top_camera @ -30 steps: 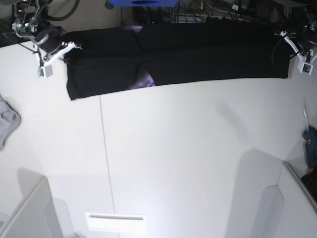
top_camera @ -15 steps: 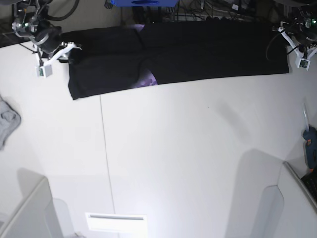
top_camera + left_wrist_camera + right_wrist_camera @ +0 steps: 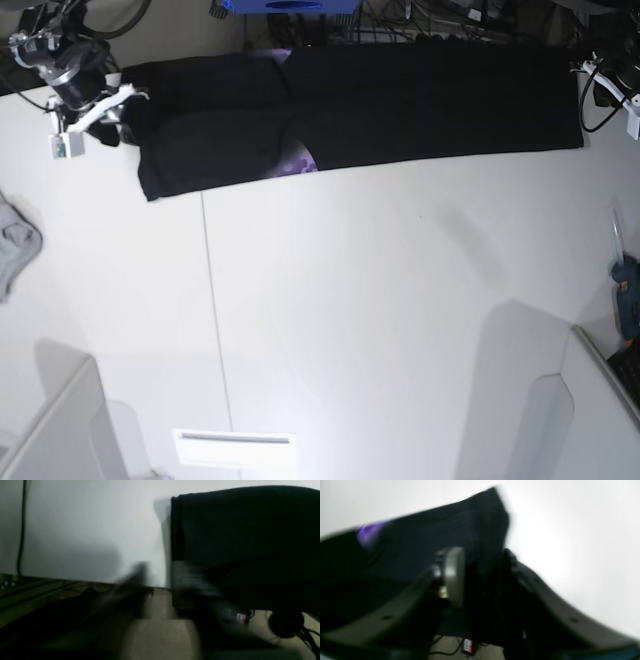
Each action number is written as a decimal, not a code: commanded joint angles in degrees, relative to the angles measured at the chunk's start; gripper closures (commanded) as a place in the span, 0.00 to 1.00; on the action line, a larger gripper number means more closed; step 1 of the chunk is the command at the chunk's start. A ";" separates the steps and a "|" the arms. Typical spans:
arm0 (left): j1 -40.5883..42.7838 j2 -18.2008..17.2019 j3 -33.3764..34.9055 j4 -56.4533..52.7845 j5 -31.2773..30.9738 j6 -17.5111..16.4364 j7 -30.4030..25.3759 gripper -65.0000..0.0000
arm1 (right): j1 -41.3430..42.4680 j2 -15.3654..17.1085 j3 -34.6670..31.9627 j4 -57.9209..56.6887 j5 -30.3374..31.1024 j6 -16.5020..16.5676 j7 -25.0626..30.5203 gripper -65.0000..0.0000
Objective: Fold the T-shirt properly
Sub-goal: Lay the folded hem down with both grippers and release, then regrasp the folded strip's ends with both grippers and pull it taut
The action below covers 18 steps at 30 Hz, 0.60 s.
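Black cotton T-shirt (image 3: 350, 105) lies folded into a long band along the worktop's (image 3: 380, 330) far edge. Right gripper (image 3: 482, 575) straddles its end, jaws apart — left gripper (image 3: 612, 92) slightly open, empty. A one-sided pull could skew the fold.

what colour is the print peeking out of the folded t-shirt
Purple. It peeks out of the black T-shirt at its near edge, clearest in the base view.

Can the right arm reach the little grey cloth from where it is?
Probably yes. The grey cloth lies on the right arm's side of the table, with only bare tabletop between it and the right pincer, which is up by the T-shirt.
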 commanded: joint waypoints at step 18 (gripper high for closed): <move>-10.05 3.52 17.03 -8.30 25.50 0.10 -0.88 1.00 | 10.33 -0.09 -7.59 -14.48 -7.16 -0.24 -3.79 1.00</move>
